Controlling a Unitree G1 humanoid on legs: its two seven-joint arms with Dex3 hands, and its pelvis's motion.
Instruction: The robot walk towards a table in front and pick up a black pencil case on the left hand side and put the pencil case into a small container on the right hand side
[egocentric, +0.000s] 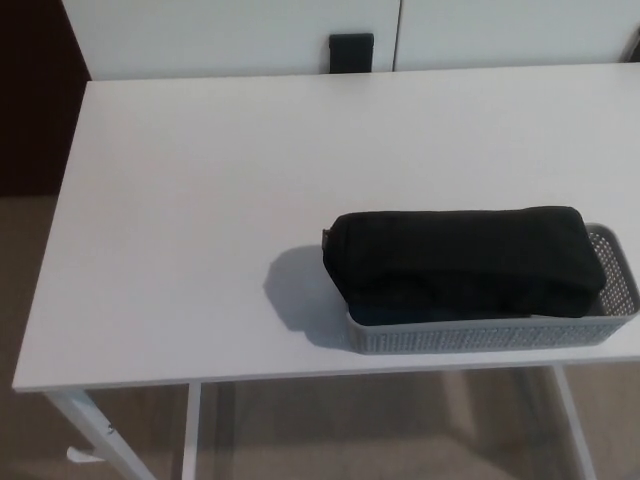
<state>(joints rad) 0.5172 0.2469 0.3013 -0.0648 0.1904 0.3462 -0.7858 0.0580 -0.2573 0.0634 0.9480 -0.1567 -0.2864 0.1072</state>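
Although the black pencil case (465, 255) already lies inside the small grey container (480, 338) on the right side of the white table (200, 200), it is not seated deep: it fills the container nearly end to end, its upper part rising well above the low rim and its left end standing out a little past the container's left wall. From here, the main risk I would judge is a knock or a nudge of the table tipping the case over the rim, since the walls are too shallow to hold it; the container itself sits close to the table's front edge, so a push toward the viewer could carry both off. Neither robot hand shows in the head view, so whether their fingers are spread or pressed together cannot be told, and nothing is gripping the case. The case looks like soft matte fabric, a long rounded block with gentle folds along its lower side and a small tab at its left end. The container is a shallow rectangular tray of pale grey plastic with perforated, mesh-like walls. The tabletop is smooth, flat and plain, on thin white legs, and a small dark rectangular object (351, 50) sits just behind its far edge against pale panels.
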